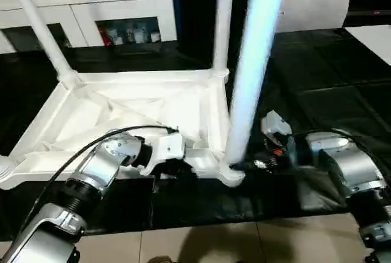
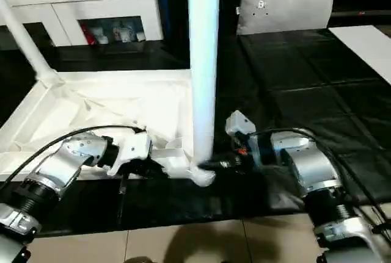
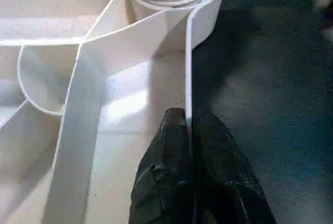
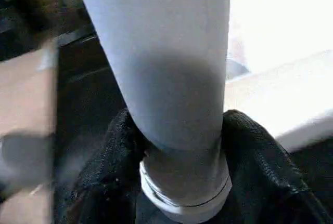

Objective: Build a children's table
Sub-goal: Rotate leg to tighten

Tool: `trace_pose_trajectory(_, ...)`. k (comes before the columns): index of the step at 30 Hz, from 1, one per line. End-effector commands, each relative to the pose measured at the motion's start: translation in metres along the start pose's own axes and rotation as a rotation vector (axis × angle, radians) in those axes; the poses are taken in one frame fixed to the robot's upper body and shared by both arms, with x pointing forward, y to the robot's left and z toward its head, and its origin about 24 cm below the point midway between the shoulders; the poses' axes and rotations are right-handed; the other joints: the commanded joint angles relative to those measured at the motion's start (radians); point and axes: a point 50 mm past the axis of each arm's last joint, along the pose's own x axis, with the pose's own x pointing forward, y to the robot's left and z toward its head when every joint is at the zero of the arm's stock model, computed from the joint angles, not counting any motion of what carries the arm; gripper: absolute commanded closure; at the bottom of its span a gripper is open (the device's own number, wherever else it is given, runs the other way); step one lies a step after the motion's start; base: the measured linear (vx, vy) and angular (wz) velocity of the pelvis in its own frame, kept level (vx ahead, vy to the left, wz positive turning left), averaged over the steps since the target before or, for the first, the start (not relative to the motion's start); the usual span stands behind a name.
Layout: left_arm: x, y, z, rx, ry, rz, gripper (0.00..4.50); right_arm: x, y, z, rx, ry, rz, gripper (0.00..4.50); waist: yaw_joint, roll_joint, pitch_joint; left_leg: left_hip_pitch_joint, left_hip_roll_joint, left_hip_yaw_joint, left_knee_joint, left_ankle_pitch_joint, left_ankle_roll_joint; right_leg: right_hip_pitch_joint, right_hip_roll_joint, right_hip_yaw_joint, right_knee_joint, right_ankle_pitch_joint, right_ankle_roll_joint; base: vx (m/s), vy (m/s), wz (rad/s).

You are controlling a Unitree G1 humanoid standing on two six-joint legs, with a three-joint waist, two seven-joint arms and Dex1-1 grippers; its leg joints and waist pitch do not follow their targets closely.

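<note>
Two tools grip: right tool point(image 4: 177, 182) clamps the upright leg point(image 1: 253, 61) base at the near corner socket point(image 1: 231, 172); left tool point(image 3: 190, 130), beside it, pinches the tabletop point(image 1: 122, 107) rim.

You lose the tops of all three standing legs, such as the near leg point(image 1: 253, 61), past the picture's edge. That leg stands in the tabletop's point(image 1: 122, 110) near corner socket.
</note>
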Motion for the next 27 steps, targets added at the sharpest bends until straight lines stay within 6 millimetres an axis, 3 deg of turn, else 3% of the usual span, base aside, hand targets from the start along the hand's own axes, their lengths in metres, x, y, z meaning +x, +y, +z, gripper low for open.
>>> trace_pose_trajectory(1,0.015,0.008,0.017,-0.011,-0.037,0.074,4.5,0.025,0.002,-0.001,0.068,0.004,-0.089,2.53,-0.015,-0.015,-0.056,0.004,0.047,-0.016,-0.068,-0.077,0.058,0.058,-0.086,0.055,-0.102,-0.5,0.027,-0.052,-0.007,-0.03)
trace_pose_trajectory(4,0.023,0.017,0.023,-0.042,-0.035,0.157,4.5,0.038,-0.002,0.0,0.129,-0.004,-0.216,2.55,-0.04,-0.012,-0.053,0.01,0.044,-0.021,-0.068,-0.135,0.041,0.06,-0.083,0.038,-0.12,-0.558,0.071,0.0,0.0,0.0)
trace_pose_trajectory(5,0.029,0.024,0.03,-0.069,-0.045,0.235,4.5,0.047,-0.004,-0.001,0.161,0.009,-0.283,2.55,-0.056,-0.003,-0.051,0.011,0.044,-0.024,-0.069,-0.155,0.037,0.06,-0.08,0.033,-0.126,-0.552,0.076,0.0,0.0,0.0)
trace_pose_trajectory(7,0.038,0.032,0.042,-0.108,-0.065,0.324,4.5,0.059,-0.007,-0.002,0.21,0.019,-0.387,2.55,-0.083,0.004,-0.043,0.029,0.054,-0.029,-0.069,-0.25,0.025,0.059,-0.073,0.006,-0.145,-0.585,0.089,0.0,0.0,0.0)
trace_pose_trajectory(8,0.038,0.032,0.042,-0.108,-0.065,0.324,4.5,0.059,-0.007,-0.002,0.21,0.019,-0.387,2.55,-0.102,0.009,-0.045,0.033,0.069,-0.04,-0.074,-0.319,0.03,0.071,-0.074,-0.005,-0.146,-0.569,0.102,0.0,0.0,0.0)
trace_pose_trajectory(9,0.045,0.034,0.05,-0.129,-0.079,0.359,4.5,0.068,-0.009,-0.001,0.249,0.004,-0.457,2.55,-0.115,0.019,-0.044,0.027,0.103,-0.057,-0.097,-0.392,0.039,0.086,-0.08,0.007,-0.12,-0.504,0.092,0.0,0.0,0.0)
trace_pose_trajectory(10,0.046,0.034,0.051,-0.13,-0.08,0.362,4.5,0.069,-0.009,-0.001,0.25,0.001,-0.465,2.55,-0.119,0.021,-0.044,0.021,0.115,-0.065,-0.107,-0.42,0.038,0.093,-0.084,0.017,-0.103,-0.464,0.082,0.0,0.0,0.0)
trace_pose_trajectory(11,0.049,0.034,0.055,-0.132,-0.081,0.372,4.5,0.074,-0.009,0.001,0.254,-0.008,-0.499,2.55,-0.125,0.02,-0.046,0.02,0.112,-0.067,-0.112,-0.437,0.023,0.091,-0.095,0.038,-0.089,-0.417,0.06,0.0,0.0,0.0)
trace_pose_trajectory(12,0.05,0.034,0.057,-0.128,-0.085,0.372,4.5,0.077,-0.009,0.002,0.253,-0.018,-0.509,2.55,-0.132,0.01,-0.047,0.027,0.068,-0.05,-0.091,-0.391,0.01,0.075,-0.108,0.038,-0.115,-0.462,0.036,0.0,0.0,0.0)
trace_pose_trajectory(13,0.05,0.034,0.057,-0.128,-0.085,0.372,4.5,0.077,-0.009,0.002,0.253,-0.018,-0.509,2.55,-0.134,0.003,-0.046,0.027,0.045,-0.041,-0.079,-0.347,0.014,0.071,-0.111,0.033,-0.127,-0.505,0.032,0.0,0.0,0.0)
trace_pose_trajectory(14,0.05,0.033,0.057,-0.122,-0.085,0.369,4.5,0.079,-0.009,0.004,0.223,-0.025,-0.524,2.0,-0.131,-0.004,-0.043,0.019,0.021,-0.03,-0.064,-0.266,0.034,0.07,-0.109,0.023,-0.138,-0.578,0.042,0.0,0.0,0.0)
trace_pose_trajectory(15,0.049,0.033,0.055,-0.119,-0.08,0.368,4.5,0.079,-0.008,0.006,0.189,-0.033,-0.524,1.87,-0.129,-0.001,-0.046,0.017,0.023,-0.031,-0.064,-0.223,0.05,0.071,-0.108,0.018,-0.14,-0.595,0.055,0.0,0.0,0.0)
trace_pose_trajectory(16,0.049,0.033,0.054,-0.119,-0.077,0.369,4.5,0.079,-0.008,0.006,0.181,-0.038,-0.52,1.87,-0.132,0.008,-0.048,0.007,0.038,-0.039,-0.07,-0.209,0.057,0.077,-0.103,0.015,-0.136,-0.559,0.059,0.0,0.0,0.0)
trace_pose_trajectory(17,0.048,0.033,0.052,-0.115,-0.07,0.371,4.5,0.079,-0.008,0.008,0.167,-0.057,-0.507,1.87,-0.133,0.01,-0.05,0.008,0.046,-0.043,-0.073,-0.208,0.058,0.077,-0.102,0.017,-0.132,-0.53,0.057,0.0,0.0,0.0)
trace_pose_trajectory(19,0.047,0.034,0.051,-0.114,-0.064,0.376,4.5,0.079,-0.008,0.009,0.164,-0.071,-0.502,1.51,-0.135,0.011,-0.054,0.004,0.059,-0.053,-0.08,-0.207,0.057,0.08,-0.103,0.025,-0.117,-0.441,0.03,0.0,0.0,0.0)
trace_pose_trajectory(25,0.028,0.033,0.029,-0.017,0.019,0.318,4.5,0.055,-0.008,0.004,0.044,-0.101,-0.407,1.05,-0.122,0.008,-0.064,-0.009,0.061,-0.052,-0.075,-0.129,0.083,0.086,-0.113,0.043,-0.088,-0.317,-0.021,0.0,0.0,0.0)
trace_pose_trajectory(26,0.024,0.033,0.025,-0.008,0.031,0.308,4.5,0.047,-0.009,0.002,0.018,-0.097,-0.39,0.93,-0.114,0.005,-0.072,-0.023,0.06,-0.053,-0.067,-0.051,0.11,0.089,-0.114,0.048,-0.067,-0.22,-0.045,0.0,0.0,0.0)
trace_pose_trajectory(27,0.021,0.033,0.023,0.003,0.035,0.298,4.5,0.042,-0.009,0.001,0.001,-0.098,-0.371,0.86,-0.11,0.008,-0.071,-0.024,0.06,-0.05,-0.065,-0.031,0.126,0.087,-0.115,0.049,-0.063,-0.194,-0.057,0.0,0.0,0.0)
